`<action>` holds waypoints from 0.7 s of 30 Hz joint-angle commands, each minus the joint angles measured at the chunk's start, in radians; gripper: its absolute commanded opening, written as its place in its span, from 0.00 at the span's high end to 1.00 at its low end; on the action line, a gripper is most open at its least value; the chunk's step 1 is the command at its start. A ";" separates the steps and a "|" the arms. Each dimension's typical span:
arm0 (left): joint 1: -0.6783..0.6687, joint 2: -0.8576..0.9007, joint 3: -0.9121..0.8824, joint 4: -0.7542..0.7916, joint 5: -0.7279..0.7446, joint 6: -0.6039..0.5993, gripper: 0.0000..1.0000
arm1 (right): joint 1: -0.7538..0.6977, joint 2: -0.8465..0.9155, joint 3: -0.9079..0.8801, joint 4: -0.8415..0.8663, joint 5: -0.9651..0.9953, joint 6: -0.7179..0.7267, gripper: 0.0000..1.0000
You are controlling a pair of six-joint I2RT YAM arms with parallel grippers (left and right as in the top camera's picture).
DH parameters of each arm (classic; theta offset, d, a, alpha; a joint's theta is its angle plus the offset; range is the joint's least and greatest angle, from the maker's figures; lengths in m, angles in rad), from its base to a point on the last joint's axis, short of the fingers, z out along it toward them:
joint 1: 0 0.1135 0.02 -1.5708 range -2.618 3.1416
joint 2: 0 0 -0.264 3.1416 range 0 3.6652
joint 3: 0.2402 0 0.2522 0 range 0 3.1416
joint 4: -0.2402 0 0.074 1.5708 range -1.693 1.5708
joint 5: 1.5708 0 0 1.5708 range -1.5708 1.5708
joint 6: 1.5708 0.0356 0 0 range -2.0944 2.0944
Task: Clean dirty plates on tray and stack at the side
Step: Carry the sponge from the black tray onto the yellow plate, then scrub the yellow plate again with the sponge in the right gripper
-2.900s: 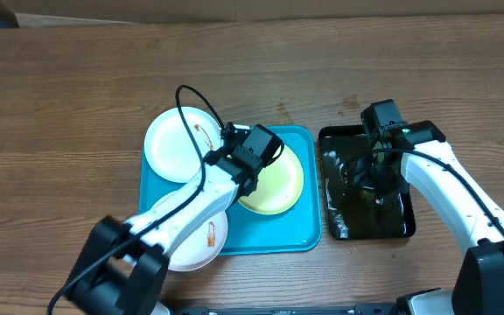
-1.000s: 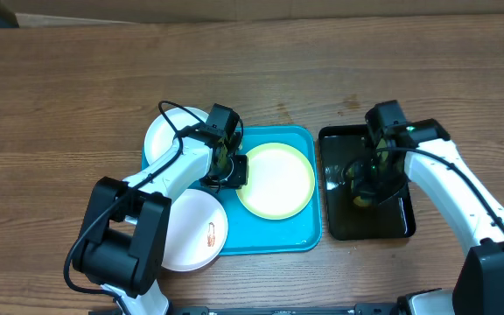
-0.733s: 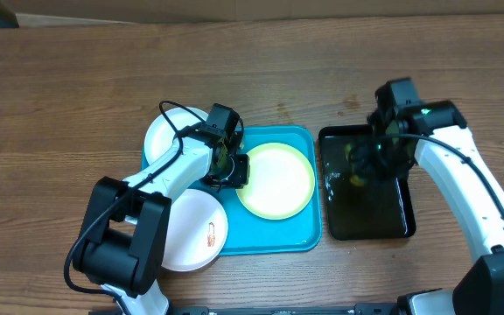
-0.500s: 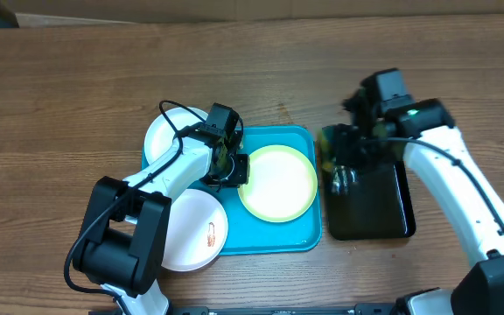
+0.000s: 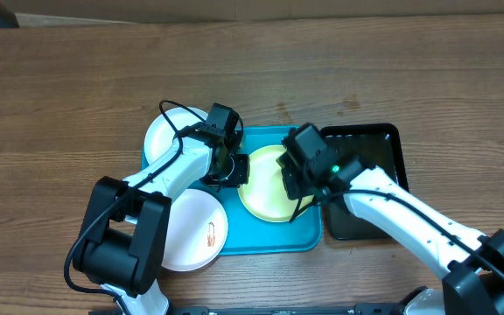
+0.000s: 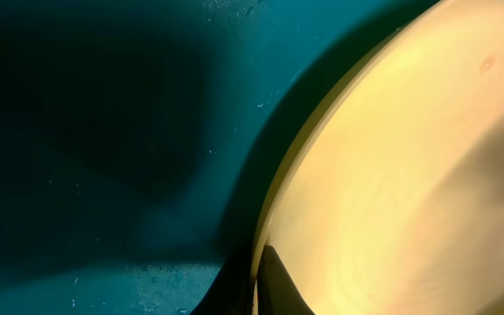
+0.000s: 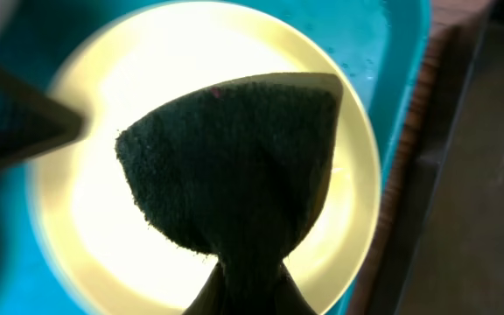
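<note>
The left gripper (image 5: 234,168) pinches the left rim of the green-rimmed plate (image 5: 262,191), which lies on the tray (image 5: 269,238). The right gripper (image 7: 245,293) is closed on a sponge with a dark green scouring side over that plate. Two white plates, both smeared (image 5: 195,232), overlap the tray's left edge

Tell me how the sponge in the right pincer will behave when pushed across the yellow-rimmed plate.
The sponge is probably soft and springy: it bunches to a narrow neck where the right pincer pinches it and fans out beyond. Its nappy surface likely drags rather than slides. Pressed on the plate, it should squash and spring back.
</note>
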 commanded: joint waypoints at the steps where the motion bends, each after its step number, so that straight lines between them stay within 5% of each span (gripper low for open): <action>1: -0.005 0.026 -0.015 0.001 -0.021 0.016 0.96 | 0.002 -0.001 -0.084 0.092 0.119 0.003 0.96; 11: -0.005 0.026 -0.015 0.001 -0.021 0.016 0.96 | 0.002 0.007 -0.175 0.198 0.002 0.012 0.96; 21: -0.005 0.026 -0.015 0.000 -0.021 0.016 0.96 | 0.000 0.107 -0.184 0.295 0.134 0.038 0.96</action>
